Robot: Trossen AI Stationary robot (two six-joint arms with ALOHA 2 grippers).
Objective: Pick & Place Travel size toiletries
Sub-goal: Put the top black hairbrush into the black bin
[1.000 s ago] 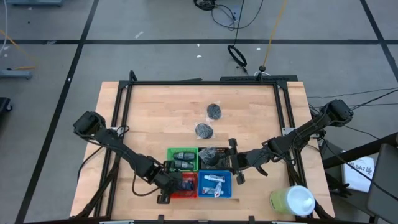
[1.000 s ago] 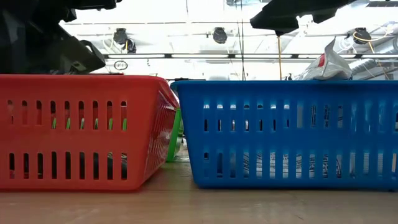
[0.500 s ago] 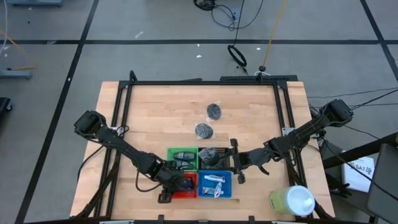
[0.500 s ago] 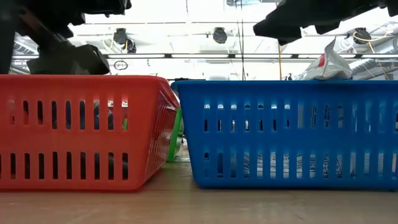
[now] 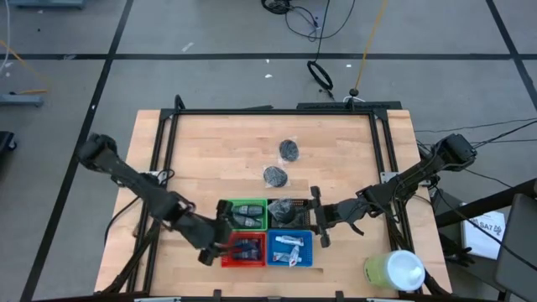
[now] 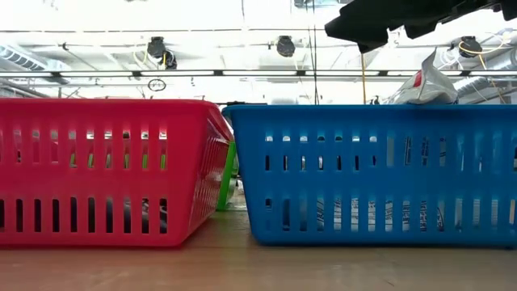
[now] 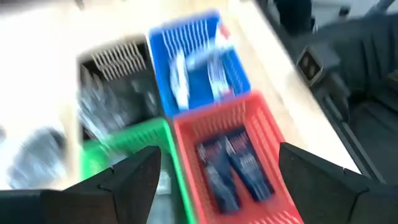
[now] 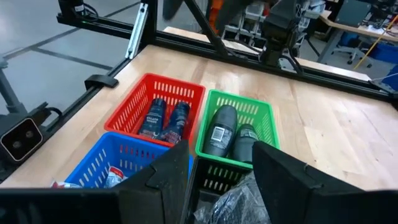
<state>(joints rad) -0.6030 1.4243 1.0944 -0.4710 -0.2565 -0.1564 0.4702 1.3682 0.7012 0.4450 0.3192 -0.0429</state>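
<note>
While the left pincer [image 5: 220, 237] hangs with its fingers [image 7: 134, 177] spread wide and empty, just left of the red tray [image 5: 244, 250], we see two dark blue tubes [image 7: 231, 167] lying side by side inside that tray. Our right pincer [image 5: 315, 216] is likewise parted with nothing between its fingers [image 8: 160, 177], at the right edge of the black tray [image 5: 287, 212], where a dark mesh puff [image 8: 231, 200] sits. The green tray [image 5: 247, 215] holds two dark grey ovals [image 8: 230, 134], and the blue tray [image 5: 289, 249] holds white-and-blue tubes [image 5: 288, 248]. Farther out on the counter [image 5: 210, 151], two more mesh puffs [image 5: 275, 176] lie loose, near each other. A pale green cylinder [image 5: 393, 270] stands at the near right corner.
</note>
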